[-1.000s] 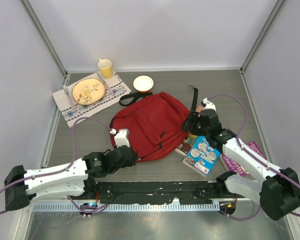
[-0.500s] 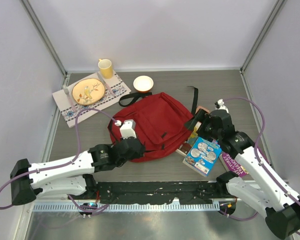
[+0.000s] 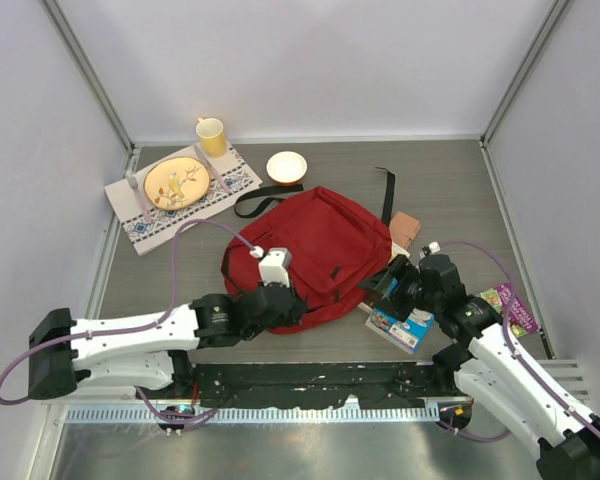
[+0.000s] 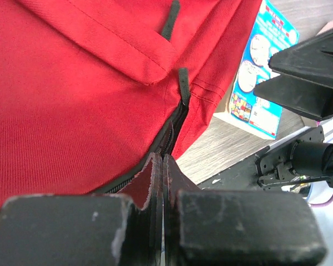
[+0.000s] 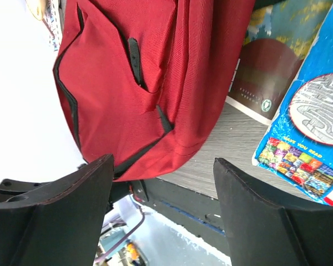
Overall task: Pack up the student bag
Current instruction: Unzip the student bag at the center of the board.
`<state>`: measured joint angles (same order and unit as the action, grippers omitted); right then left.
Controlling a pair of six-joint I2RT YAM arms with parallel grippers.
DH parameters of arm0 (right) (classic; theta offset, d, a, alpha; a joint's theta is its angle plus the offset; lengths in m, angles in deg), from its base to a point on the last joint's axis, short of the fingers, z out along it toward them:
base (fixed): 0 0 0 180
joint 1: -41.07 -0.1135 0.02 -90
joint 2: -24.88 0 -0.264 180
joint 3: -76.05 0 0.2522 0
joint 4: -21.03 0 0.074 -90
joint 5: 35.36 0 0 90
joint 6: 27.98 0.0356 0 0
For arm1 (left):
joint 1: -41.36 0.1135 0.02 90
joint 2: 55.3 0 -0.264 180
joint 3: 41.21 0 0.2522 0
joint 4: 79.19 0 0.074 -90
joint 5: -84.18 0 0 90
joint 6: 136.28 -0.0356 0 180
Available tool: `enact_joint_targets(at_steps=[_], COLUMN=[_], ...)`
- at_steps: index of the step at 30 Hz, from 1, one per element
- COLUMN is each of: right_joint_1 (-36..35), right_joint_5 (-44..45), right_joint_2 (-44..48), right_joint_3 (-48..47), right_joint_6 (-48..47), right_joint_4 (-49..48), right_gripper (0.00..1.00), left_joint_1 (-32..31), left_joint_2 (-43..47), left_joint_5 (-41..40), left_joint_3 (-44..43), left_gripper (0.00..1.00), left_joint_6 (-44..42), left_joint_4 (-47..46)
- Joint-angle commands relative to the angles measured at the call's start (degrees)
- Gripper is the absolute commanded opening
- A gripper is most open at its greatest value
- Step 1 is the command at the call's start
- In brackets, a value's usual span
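Observation:
The student bag (image 3: 310,245), a dark-red backpack, lies flat in the middle of the table, front pocket up. My left gripper (image 3: 296,305) is shut at the bag's near edge. In the left wrist view its fingertips (image 4: 164,160) press together right on the black zipper line (image 4: 175,124); whether they pinch anything I cannot see. My right gripper (image 3: 385,286) hovers open at the bag's lower right corner, over the books. In the right wrist view its jaws (image 5: 164,162) stand wide with nothing between them, the bag (image 5: 139,72) beyond.
A blue puzzle book (image 3: 405,322) and a brown book (image 5: 266,83) lie beside the bag's right edge, a purple book (image 3: 510,305) further right. A tan item (image 3: 407,228) sits by the black strap (image 3: 385,195). Placemat with plate (image 3: 185,185), yellow mug (image 3: 211,135) and white bowl (image 3: 286,166) stand at the back left.
My left gripper slid right along the bag's near edge, still shut. My right gripper opened wider and drew back toward the books.

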<state>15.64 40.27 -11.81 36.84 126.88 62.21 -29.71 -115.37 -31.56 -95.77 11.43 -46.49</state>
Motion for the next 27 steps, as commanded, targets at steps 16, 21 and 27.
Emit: enact_joint_targets(at_steps=[16, 21, 27], right_joint_1=[-16.75, -18.25, -18.25], right_joint_5=[4.77, 5.41, 7.08], right_joint_2=[-3.82, -10.06, -17.27], right_joint_3=[6.29, 5.07, 6.55], right_joint_6=[22.06, 22.77, 25.22], right_joint_4=[-14.41, -19.94, -29.33], right_gripper=[0.65, 0.66, 0.65], left_joint_1=[-5.57, -5.66, -5.66], left_joint_2=[-9.54, -7.34, -5.06], left_joint_5=[-5.03, -4.50, -4.06], left_joint_3=[-4.56, -2.98, -1.74], left_gripper=[0.00, 0.00, 0.00], left_joint_6=[-2.69, -2.25, -3.31], left_joint_4=[-13.67, -13.66, -13.49])
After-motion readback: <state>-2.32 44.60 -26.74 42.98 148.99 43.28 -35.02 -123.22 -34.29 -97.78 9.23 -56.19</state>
